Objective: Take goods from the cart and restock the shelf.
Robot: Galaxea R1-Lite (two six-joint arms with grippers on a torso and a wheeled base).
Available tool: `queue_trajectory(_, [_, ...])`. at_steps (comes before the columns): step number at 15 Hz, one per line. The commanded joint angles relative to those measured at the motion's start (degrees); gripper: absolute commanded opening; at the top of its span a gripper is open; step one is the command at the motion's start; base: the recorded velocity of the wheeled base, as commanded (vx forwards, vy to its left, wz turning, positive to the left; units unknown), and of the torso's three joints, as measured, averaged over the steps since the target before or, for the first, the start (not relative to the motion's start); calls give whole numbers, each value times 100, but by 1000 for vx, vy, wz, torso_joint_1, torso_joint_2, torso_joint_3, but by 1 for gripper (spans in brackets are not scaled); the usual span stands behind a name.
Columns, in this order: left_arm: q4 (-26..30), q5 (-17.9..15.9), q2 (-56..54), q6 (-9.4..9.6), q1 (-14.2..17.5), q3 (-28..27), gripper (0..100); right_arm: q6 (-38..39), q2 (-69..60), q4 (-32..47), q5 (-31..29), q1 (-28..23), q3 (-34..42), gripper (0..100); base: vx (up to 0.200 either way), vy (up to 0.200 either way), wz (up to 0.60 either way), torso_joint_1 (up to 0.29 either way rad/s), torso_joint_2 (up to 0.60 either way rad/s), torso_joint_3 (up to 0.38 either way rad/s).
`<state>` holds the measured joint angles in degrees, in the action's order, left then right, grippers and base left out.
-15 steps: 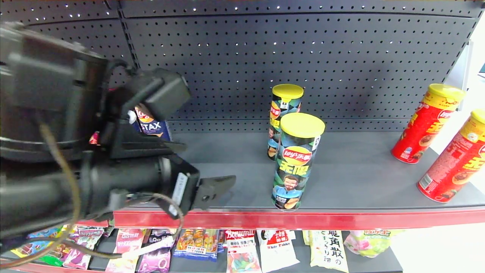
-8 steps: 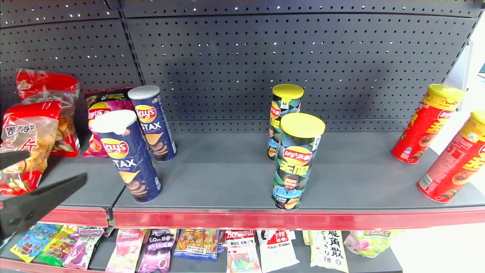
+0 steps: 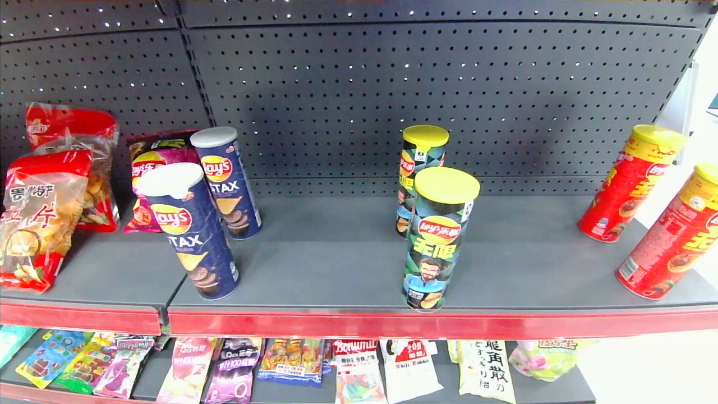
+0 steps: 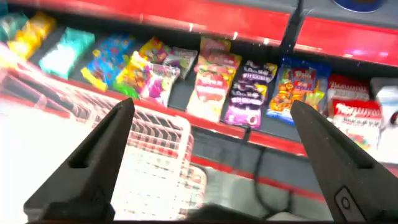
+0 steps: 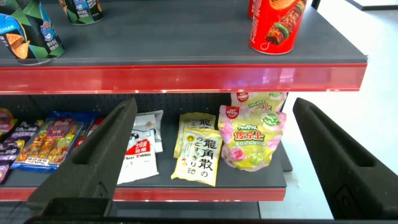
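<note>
Shelf [image 3: 336, 264] is carrying cans upright | front navy chip can [image 3: 190, 235] is standing forward, rear navy can [image 3: 227, 182] just behind it | two yellow-lidded green-black cans [image 3: 440, 241] are standing mid-shelf | two red cans [image 3: 631, 185] are standing at right | snack bags [image 3: 39, 219] are leaning far left | packets [image 3: 291, 362] are lying below

Setting: retail shop, snack aisle. Evidence: dark pegboard back panel [image 3: 392, 84]; grey shelf [image 3: 336, 264] with a red front strip [image 3: 426, 324]; blue crisp tubes [image 3: 190, 230], green-black crisp tubes [image 3: 440, 238] and red crisp tubes [image 3: 631, 182] standing grouped by kind; snack bags [image 3: 42, 219] at the robot's left end; sweet packets [image 3: 291, 362] in a row on the lower shelf [image 3: 564, 387]; a white wire cart [image 4: 158, 158] nearby.
</note>
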<state>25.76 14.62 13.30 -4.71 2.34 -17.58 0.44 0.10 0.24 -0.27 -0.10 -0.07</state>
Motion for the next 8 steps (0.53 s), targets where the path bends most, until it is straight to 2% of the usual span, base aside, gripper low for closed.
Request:
queue_trajectory(1, [-256,-416,-864,-320,161,554,100,0,8,2,0,1,-1,100,0,0,0,0,0,0])
queue_trajectory(2, [-1477,-934,-864,-514,161,1099,100,0,-1,2,0,1,-1,100,0,0,0,0,0,0])
queue_trajectory(3, [-2637,-1444,-891,-496,100,1591,100,0,-1,2,0,1,-1,100,0,0,0,0,0,0])
queue_trajectory(4, [-2848,-1611,-899,-417,47,1740,100,0,-1,2,0,1,-1,100,0,0,0,0,0,0])
queue_trajectory(5, [-2831,-1637,-926,-171,38,1740,100,0,8,2,0,1,-1,100,0,0,0,0,0,0])
queue_trajectory(6, [-2840,-1558,-934,550,38,1740,100,0,8,2,0,1,-1,100,0,0,0,0,0,0])
queue_trajectory(7, [-2796,-1260,-917,453,38,1723,100,0,8,2,0,1,-1,100,0,0,0,0,0,0])
queue_trajectory(8, [-2716,-1013,-873,242,38,1696,100,0,8,2,0,1,-1,100,0,0,0,0,0,0])
